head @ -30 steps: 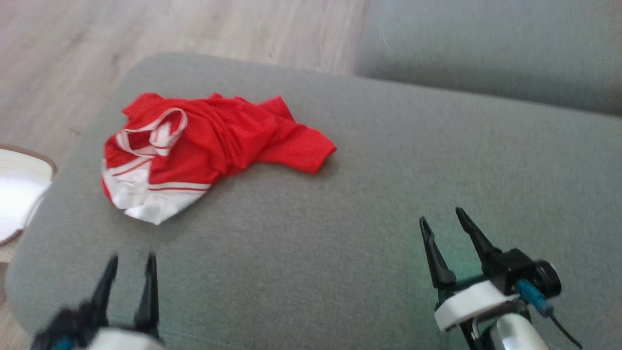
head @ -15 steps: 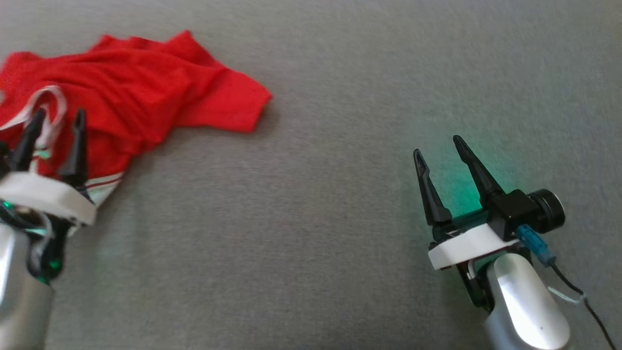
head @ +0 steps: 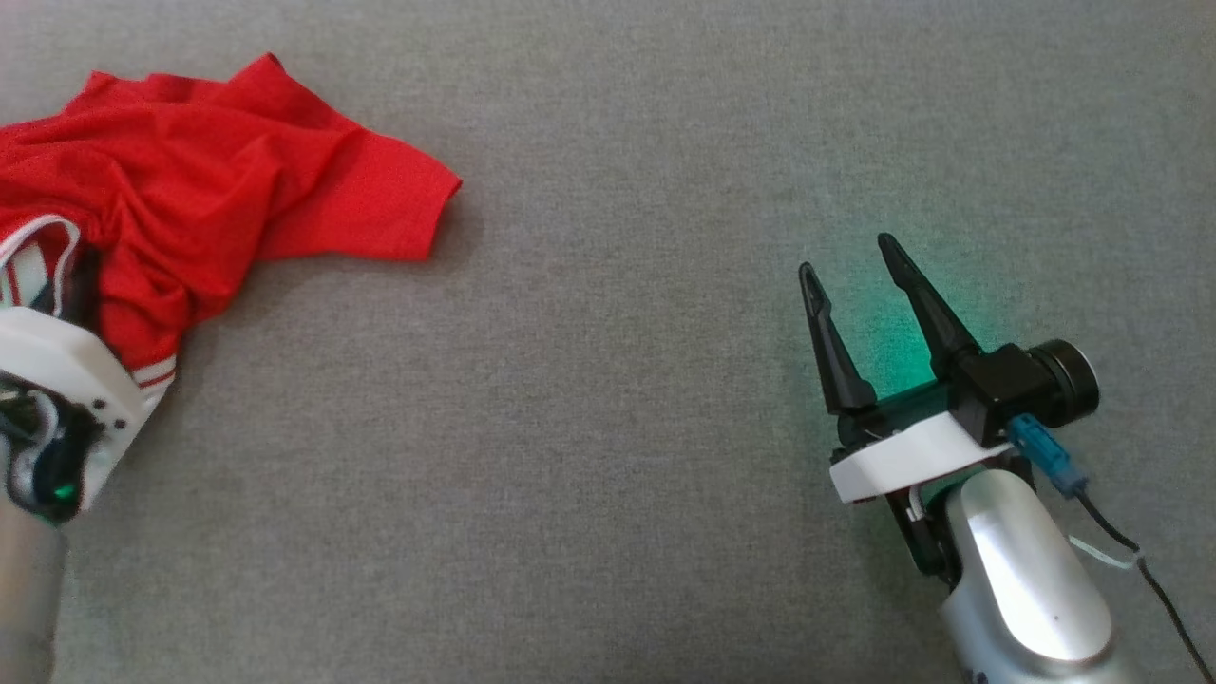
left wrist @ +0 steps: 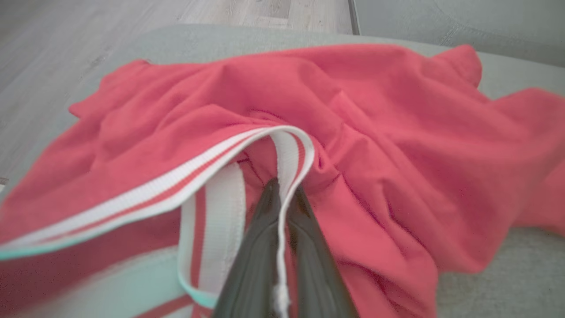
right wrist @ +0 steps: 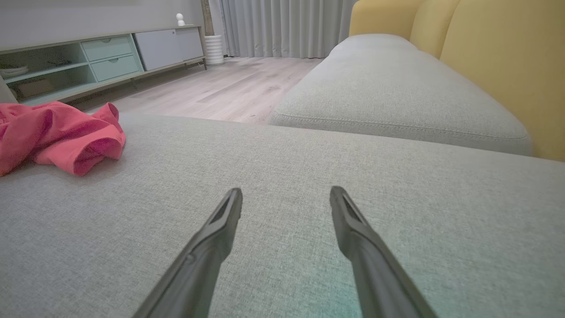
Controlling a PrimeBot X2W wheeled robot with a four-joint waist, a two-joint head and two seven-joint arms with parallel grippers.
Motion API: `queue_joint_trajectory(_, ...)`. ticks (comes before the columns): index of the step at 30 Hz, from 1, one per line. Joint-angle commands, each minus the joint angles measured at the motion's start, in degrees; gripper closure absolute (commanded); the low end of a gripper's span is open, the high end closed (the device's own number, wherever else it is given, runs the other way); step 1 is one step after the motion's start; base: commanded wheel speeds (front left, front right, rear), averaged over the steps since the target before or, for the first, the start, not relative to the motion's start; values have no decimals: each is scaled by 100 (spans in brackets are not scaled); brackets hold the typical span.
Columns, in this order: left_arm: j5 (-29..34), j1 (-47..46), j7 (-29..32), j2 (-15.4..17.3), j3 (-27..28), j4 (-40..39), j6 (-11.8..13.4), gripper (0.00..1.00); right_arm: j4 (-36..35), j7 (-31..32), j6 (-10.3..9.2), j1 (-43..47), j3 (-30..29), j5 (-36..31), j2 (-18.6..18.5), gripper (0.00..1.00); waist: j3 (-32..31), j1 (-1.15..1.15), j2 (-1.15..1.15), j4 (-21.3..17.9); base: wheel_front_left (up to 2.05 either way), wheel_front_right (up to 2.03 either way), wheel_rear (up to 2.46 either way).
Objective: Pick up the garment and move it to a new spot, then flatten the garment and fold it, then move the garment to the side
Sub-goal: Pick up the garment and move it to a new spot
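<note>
On grey cushion point(head: 608, 427), crumpled red garment point(head: 237, 180) w/ white trim point(left wrist: 212, 163) pinched in left gripper point(left wrist: 282, 190), right gripper point(head: 846, 254) wide.

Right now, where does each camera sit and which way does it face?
Head view: above, looking down at the grey sofa cushion and red jersey; shows the open right pincer and the left forearm.
Left wrist view: on the left arm, facing the jersey close up; left pincer shut on its striped trim.
Right wrist view: low over the cushion, facing the wooden floor and sideboard; own open fingers.
Shared: head and right wrist views both show jersey and cushion.
</note>
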Motion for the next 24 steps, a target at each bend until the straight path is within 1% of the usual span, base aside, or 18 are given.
queue_joint_trajectory(1,-72,-195,-94,453,218,-177,-18,100,-142,-62,44,22,85,67,-7,0,-120,0,0,57,0,0,0)
queue_joint_trajectory(2,-92,-212,-134,502,223,-257,-21,100,-137,-62,44,40,77,86,-7,0,-184,0,0,81,0,0,0)
queue_joint_trajectory(3,-121,-249,-212,634,241,-474,-25,100,-122,-62,44,84,81,122,-7,0,-321,0,0,130,0,0,0)
queue_joint_trajectory(7,-185,-340,-263,887,319,-1104,-28,100,-90,-62,44,195,98,225,-7,0,-653,0,0,235,0,0,0)
queue_joint_trajectory(8,-198,-359,-247,938,341,-1299,-28,100,-82,-62,44,228,106,254,-7,0,-744,0,0,256,0,0,0)
queue_joint_trajectory(9,-198,-359,-247,938,341,-1299,-28,100,-82,-62,44,228,106,254,-7,0,-744,0,0,256,0,0,0)
queue_joint_trajectory(15,-266,-501,2,1215,406,-2452,-10,100,-49,-62,44,414,181,432,-7,0,-1202,0,0,305,0,0,0)
queue_joint_trajectory(19,-345,-602,234,1247,392,-3262,47,100,-50,-62,44,512,219,537,-7,0,-1461,0,0,217,0,0,0)
queue_joint_trajectory(24,-588,-648,611,1152,313,-4322,151,100,-64,-62,44,613,240,630,-7,0,-1723,0,0,-73,0,0,0)
